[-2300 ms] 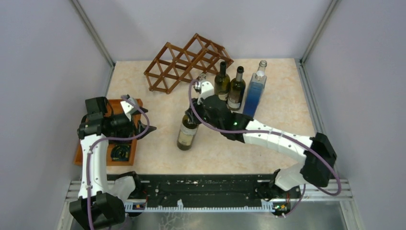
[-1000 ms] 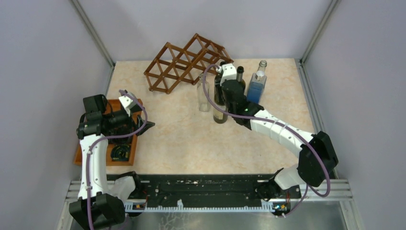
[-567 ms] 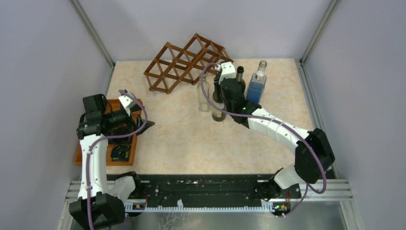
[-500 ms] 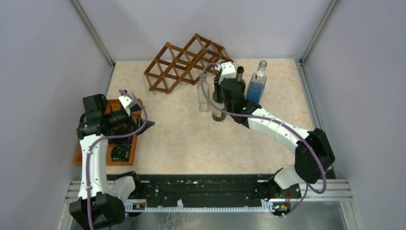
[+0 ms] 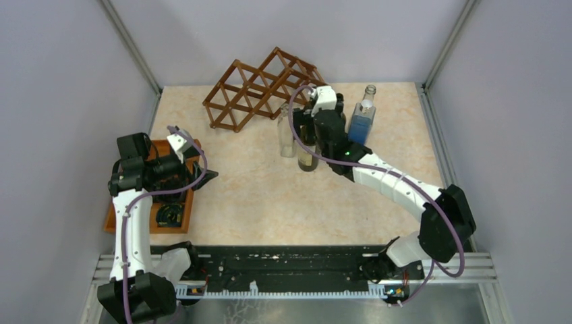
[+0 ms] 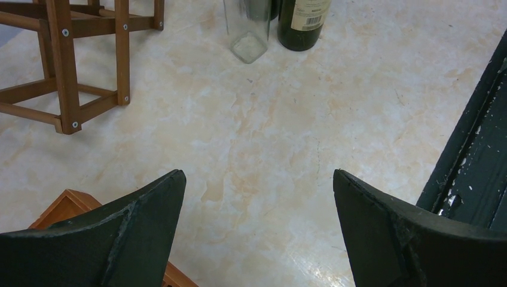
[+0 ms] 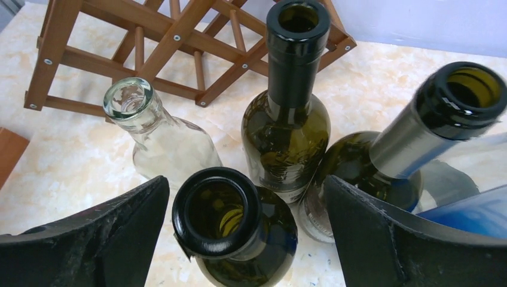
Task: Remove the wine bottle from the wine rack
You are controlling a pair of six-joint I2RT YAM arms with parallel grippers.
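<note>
The wine rack (image 5: 263, 88), a brown lattice of thin slats, stands at the back of the table with no bottle in its visible cells. The dark green wine bottle (image 5: 308, 158) stands upright on the table in front of it. In the right wrist view its open mouth (image 7: 216, 210) sits between the fingers of my right gripper (image 7: 245, 182), which is open, with a gap on each side of the neck. My left gripper (image 6: 257, 174) hangs open and empty over the table's left side, near the tray.
A clear glass bottle (image 7: 152, 128), two more dark green bottles (image 7: 287, 119) (image 7: 418, 131) and a blue bottle (image 5: 359, 125) stand close around the wine bottle. An orange-brown compartment tray (image 5: 152, 226) lies at the left edge. A black rail (image 5: 283, 266) runs along the near edge.
My right gripper carried the wine bottle from mid-table back to the group of bottles, set it upright and has now opened off its neck. The left arm has stayed put.
</note>
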